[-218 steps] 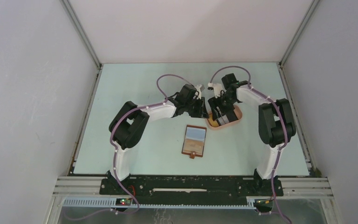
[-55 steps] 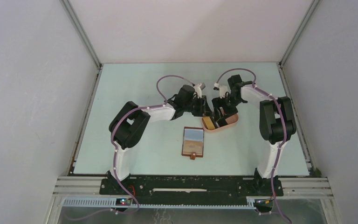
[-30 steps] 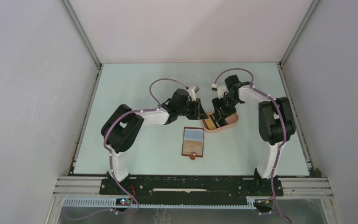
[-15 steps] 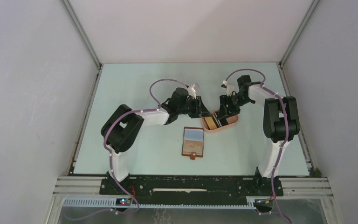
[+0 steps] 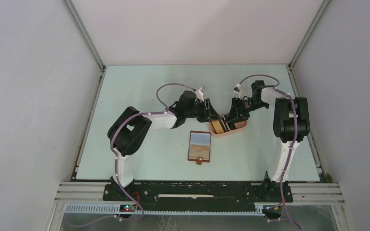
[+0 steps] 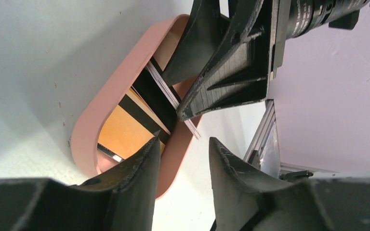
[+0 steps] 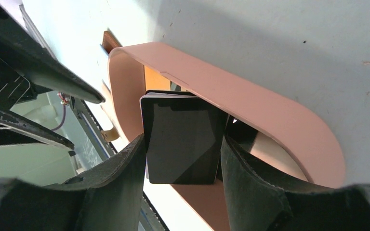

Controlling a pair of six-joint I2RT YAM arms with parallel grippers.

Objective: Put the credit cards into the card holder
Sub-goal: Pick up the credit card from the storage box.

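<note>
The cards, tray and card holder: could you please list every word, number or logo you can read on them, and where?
None is readable.
The dark card gripped in the right end effector shows a plain glossy face.
The yellow card in the pink tray shows no legible print.
The card holder is too small in the top view to read.

You have no text, label, brand or number to read in any view. The top face of the cards (image 7: 183,142) shows you plain dark plastic, and the holder (image 5: 200,146) is too small from above for any lettering.
</note>
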